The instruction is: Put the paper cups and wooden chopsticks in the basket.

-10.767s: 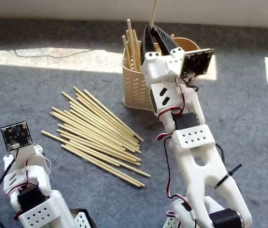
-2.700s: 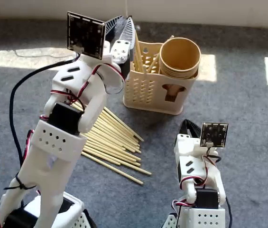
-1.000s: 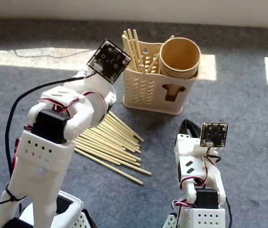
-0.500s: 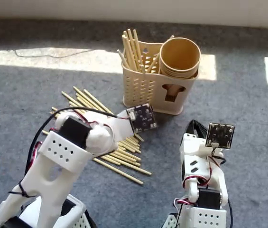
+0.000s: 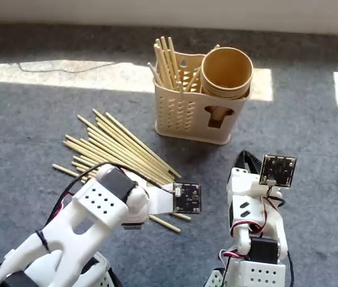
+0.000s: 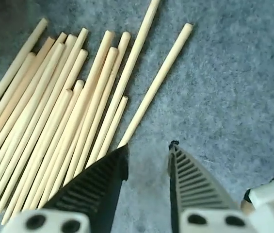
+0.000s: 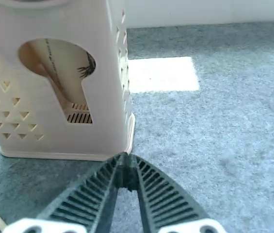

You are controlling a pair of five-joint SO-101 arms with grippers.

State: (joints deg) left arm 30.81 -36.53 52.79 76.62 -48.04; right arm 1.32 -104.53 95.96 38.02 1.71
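Observation:
The cream plastic basket (image 5: pixel 189 113) stands at the back with stacked paper cups (image 5: pixel 227 70) and several upright wooden chopsticks (image 5: pixel 165 58) in it. More chopsticks (image 5: pixel 118 158) lie fanned on the carpet in front of it. My left gripper (image 6: pixel 147 148) is open, low over the near end of the pile (image 6: pixel 64 116), and the tip of one stray chopstick (image 6: pixel 156 82) lies beside one finger. My right gripper (image 7: pixel 126 165) is shut and empty, close to the basket's keyhole side (image 7: pixel 54 97), and it also appears beside the basket (image 5: pixel 244 159) from above.
Grey carpet (image 5: pixel 312 149) covers the floor, with sunlit patches at the back. A thin cable (image 5: pixel 49 69) lies at the far left. The left arm's camera board (image 5: pixel 187 198) hangs over the pile's end. Open carpet lies right of the basket.
The left arm swung down from the basket's rim to the near end of the chopstick pile. The right arm also came down from the basket's rim, its gripper shut.

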